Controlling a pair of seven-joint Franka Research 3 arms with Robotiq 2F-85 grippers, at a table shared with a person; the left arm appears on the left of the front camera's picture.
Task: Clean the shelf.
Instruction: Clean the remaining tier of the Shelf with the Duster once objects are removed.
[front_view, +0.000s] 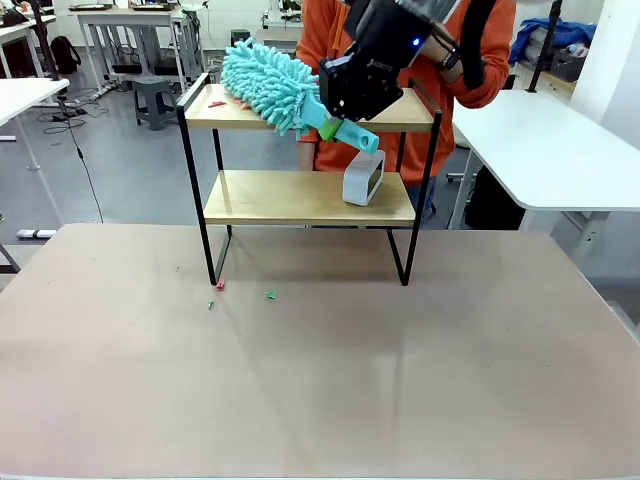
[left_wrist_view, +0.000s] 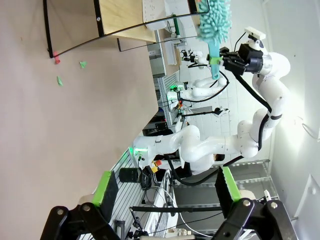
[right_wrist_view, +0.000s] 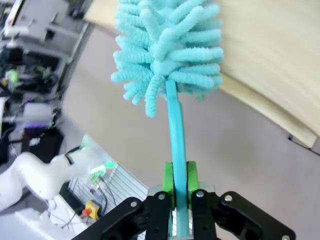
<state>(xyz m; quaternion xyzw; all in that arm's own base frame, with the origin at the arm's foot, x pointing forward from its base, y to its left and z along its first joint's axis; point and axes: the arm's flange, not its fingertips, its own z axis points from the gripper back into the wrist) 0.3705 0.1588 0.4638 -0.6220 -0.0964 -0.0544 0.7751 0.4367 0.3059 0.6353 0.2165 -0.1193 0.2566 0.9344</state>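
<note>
On the far half of the tabletop (front_view: 320, 380): the shelf (front_view: 280, 196), upright, two boards. Well short of the shelf, the left gripper (left_wrist_view: 166, 187), jaws spread wide, nothing between them. By the shelf's front left leg, a red scrap (front_view: 220, 285) and a green scrap (front_view: 270, 294). On the top board's left end, a teal duster (front_view: 268, 85). The right gripper (front_view: 333, 127) pinches its handle. Lower board, right part: small white box (front_view: 363, 177). Behind the shelf, a person in orange (front_view: 490, 50).
</note>
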